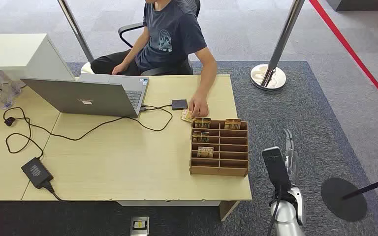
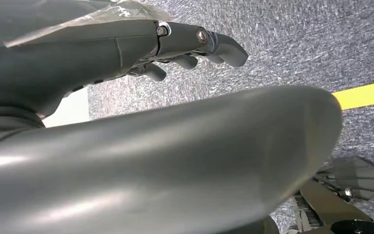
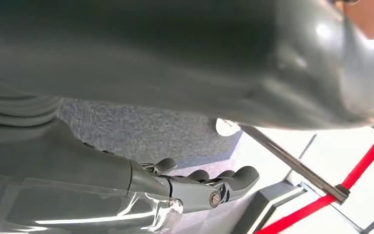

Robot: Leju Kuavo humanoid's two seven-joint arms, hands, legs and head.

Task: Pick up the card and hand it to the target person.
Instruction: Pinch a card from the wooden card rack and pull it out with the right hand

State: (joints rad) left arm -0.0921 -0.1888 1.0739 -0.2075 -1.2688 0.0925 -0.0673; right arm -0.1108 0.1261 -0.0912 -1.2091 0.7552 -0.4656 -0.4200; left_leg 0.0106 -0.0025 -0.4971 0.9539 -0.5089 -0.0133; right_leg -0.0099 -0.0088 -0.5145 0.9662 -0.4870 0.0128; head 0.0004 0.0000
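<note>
In the head view, a wooden rack (image 1: 219,147) with many small slots stands on the table (image 1: 128,162), near its right edge. A few cards (image 1: 205,152) sit in the slots, some in the far row and two more in the left column. A seated person rests a hand (image 1: 198,106) on another card (image 1: 186,116) that lies on the table just beside the far side of the rack. A laptop (image 1: 91,96) and a black cable (image 1: 78,130) are further left. The robot's right hand (image 1: 289,150) hangs beside the table, apart from the rack, with its fingers straight and nothing in it.

In the left wrist view, the left hand (image 2: 190,46) is over grey carpet; its fingers are loosely bent and hold nothing.

In the right wrist view, the right hand (image 3: 199,183) also is over carpet, fingers a little curved, and free.

No card is picked yet, I think. The cards stand in narrow slots, so thick fingers could push the rack or knock a neighbour card instead of pinching one. The person's hand is close to the far row, so a reach there may touch it.
</note>
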